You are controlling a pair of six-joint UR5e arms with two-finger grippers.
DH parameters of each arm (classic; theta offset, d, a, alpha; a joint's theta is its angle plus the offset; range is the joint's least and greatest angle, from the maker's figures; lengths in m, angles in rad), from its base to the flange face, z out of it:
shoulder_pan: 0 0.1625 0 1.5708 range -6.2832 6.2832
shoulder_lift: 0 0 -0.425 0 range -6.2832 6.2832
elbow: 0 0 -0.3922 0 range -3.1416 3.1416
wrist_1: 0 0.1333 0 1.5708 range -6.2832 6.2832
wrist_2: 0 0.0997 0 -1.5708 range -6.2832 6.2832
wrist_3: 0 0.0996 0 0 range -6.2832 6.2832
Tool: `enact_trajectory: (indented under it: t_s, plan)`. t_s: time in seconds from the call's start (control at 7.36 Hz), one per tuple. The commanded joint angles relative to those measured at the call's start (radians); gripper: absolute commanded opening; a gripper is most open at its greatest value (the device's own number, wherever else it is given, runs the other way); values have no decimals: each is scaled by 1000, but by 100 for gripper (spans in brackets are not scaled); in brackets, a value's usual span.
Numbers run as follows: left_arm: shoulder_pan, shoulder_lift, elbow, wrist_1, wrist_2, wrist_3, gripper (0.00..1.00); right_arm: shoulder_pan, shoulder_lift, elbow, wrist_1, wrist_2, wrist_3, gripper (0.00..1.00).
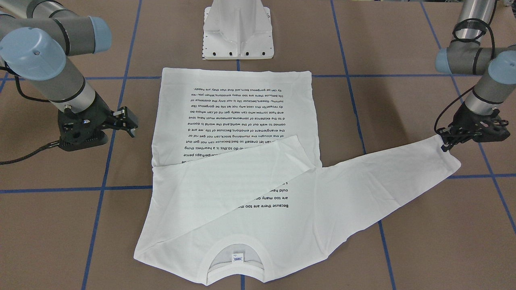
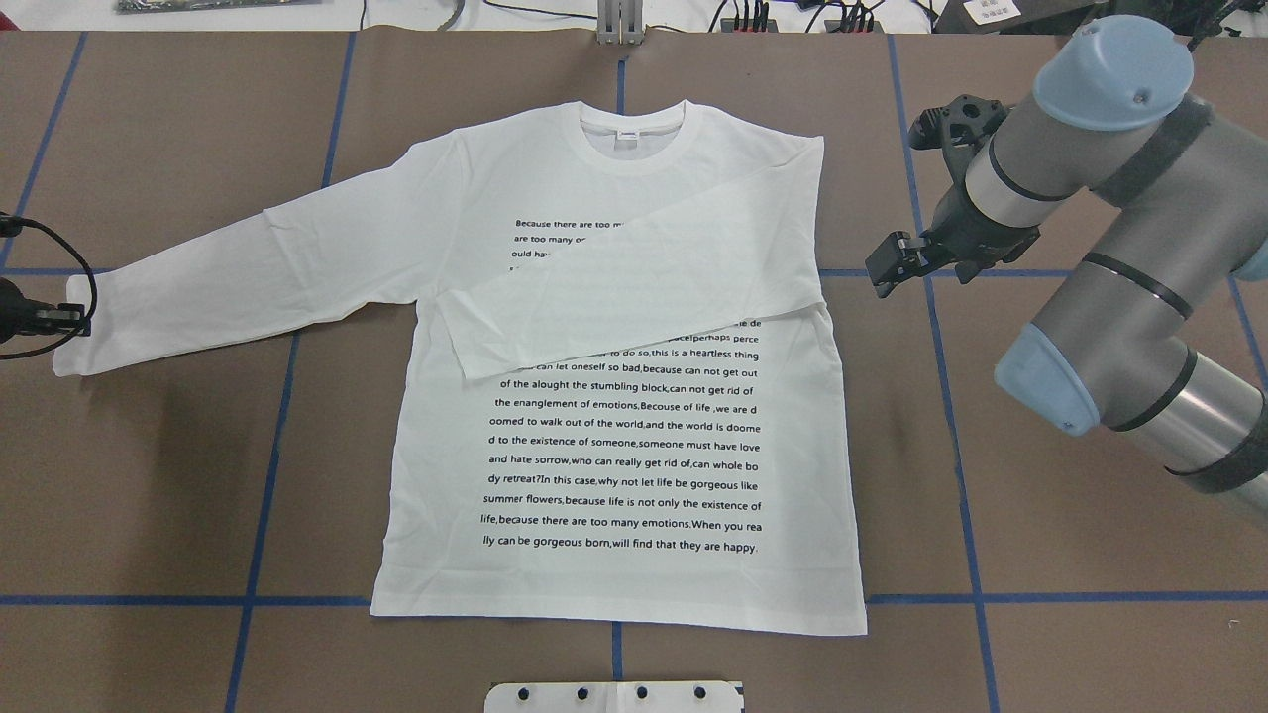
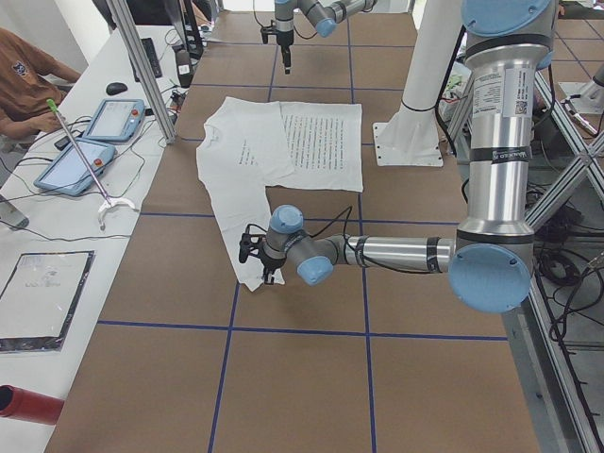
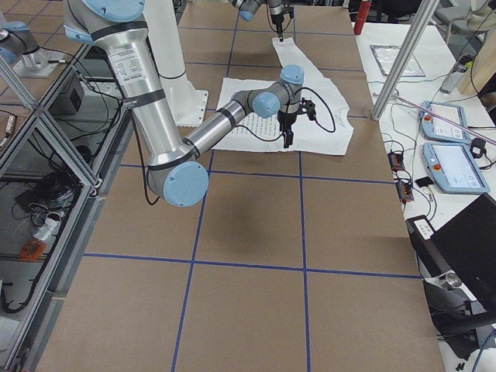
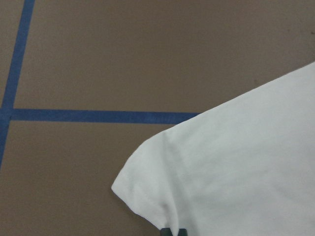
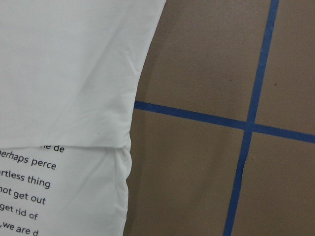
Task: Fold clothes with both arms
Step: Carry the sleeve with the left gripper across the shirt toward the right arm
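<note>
The white long-sleeved T-shirt (image 2: pixel 614 446) lies flat with its text side up and its collar (image 2: pixel 634 134) on the far side from the robot. One sleeve (image 2: pixel 644 287) is folded across the chest. The other sleeve (image 2: pixel 248 267) stretches straight out towards the left arm. My left gripper (image 1: pixel 444 144) is low at that sleeve's cuff (image 5: pixel 147 187) and looks shut on the cuff's corner. My right gripper (image 2: pixel 889 267) hovers open beside the shirt's folded side, over bare table, with nothing in it.
The white pedestal base (image 1: pixel 238 32) stands just behind the shirt's hem. Blue tape lines (image 6: pixel 246 125) cross the brown table. In the left side view a side table holds tablets (image 3: pixel 113 118) with a person seated at it, and a red cylinder (image 3: pixel 24 404) lies nearby.
</note>
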Motion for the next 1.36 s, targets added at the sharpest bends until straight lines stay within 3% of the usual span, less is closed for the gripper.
enact_trajectory:
  t_s: [0.0, 0.27, 0.54, 0.82, 0.95, 1.09, 1.22]
  plan:
    - [0, -38, -180, 225, -36, 2, 0, 3, -39, 23, 2, -2, 0, 100]
    - [0, -239, -311, 586, -66, 0, 0, 4, -123, 84, 3, -2, -9, 100]
    - [5, -495, -319, 846, -129, -3, 0, 10, -177, 101, 12, -8, -49, 100]
    - [14, -672, -281, 872, -212, -92, 0, 18, -281, 95, 151, -8, -55, 100]
    - [17, -826, -167, 843, -236, -190, 0, 26, -300, 95, 167, -4, -57, 100]
    - [18, -902, -88, 762, -291, -269, 0, 29, -306, 95, 169, -4, -57, 100]
    - [24, -909, -86, 698, -342, -343, 0, 27, -308, 93, 167, -5, -57, 100]
